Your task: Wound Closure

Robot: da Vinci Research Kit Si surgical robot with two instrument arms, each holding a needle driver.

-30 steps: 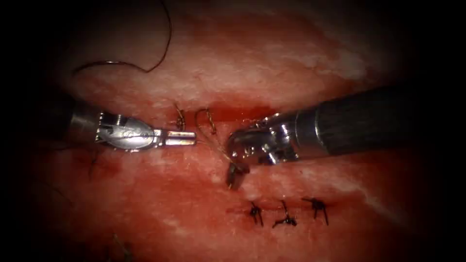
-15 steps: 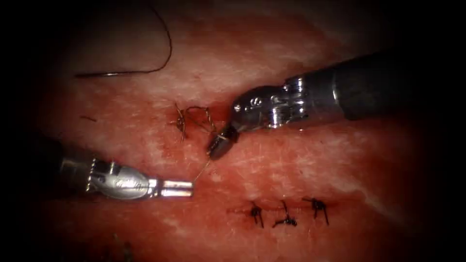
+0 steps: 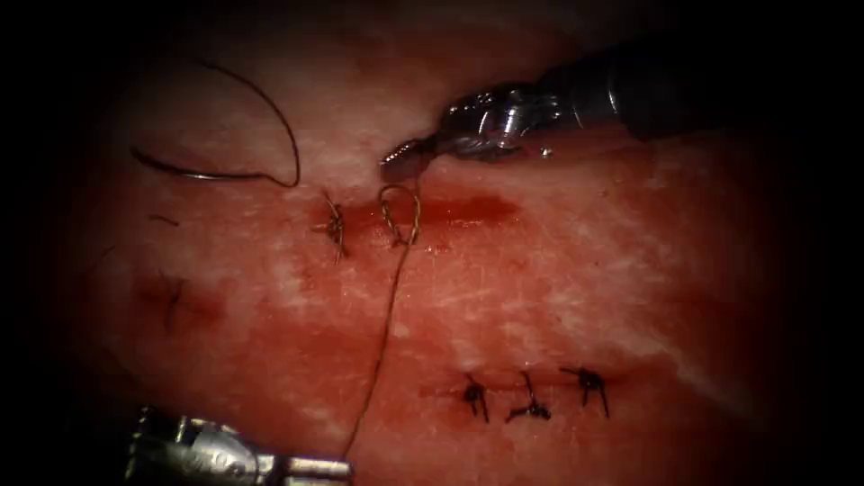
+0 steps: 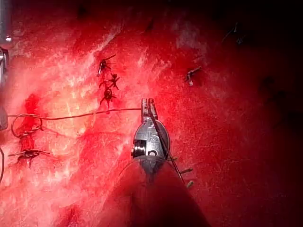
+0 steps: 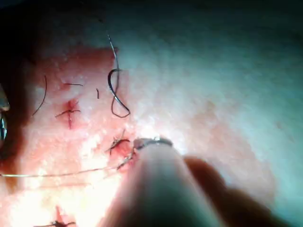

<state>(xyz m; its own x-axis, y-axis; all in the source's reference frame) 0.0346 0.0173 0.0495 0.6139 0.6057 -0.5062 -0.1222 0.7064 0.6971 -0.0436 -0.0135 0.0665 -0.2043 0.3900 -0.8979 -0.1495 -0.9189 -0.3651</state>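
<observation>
My left tool (image 3: 337, 468) is low at the near edge, jaws shut on the thread (image 3: 382, 333). The left wrist view shows the same grip (image 4: 148, 108). The thread runs taut up to a small loop (image 3: 400, 216) over the cut (image 3: 459, 211). My right tool (image 3: 400, 164) sits just beyond the loop, jaws shut on the thread's short end. The curved needle (image 3: 207, 175) lies loose on the tissue to the upper left of the cut, held by neither tool and not in the tissue. Its thread tail (image 3: 279, 117) arcs above it.
A tied stitch (image 3: 335, 227) sits just left of the loop. Three dark knotted stitches (image 3: 531, 396) line a second closed cut nearer the camera. Red fluid (image 3: 468, 209) pools along the open cut. The right shaft (image 3: 648, 90) crosses the upper right.
The left tool has drawn down toward the near edge and the right tool has risen beyond the cut, pulling the thread straight between them. The loop over the cut has shrunk. The needle shifted slightly.
</observation>
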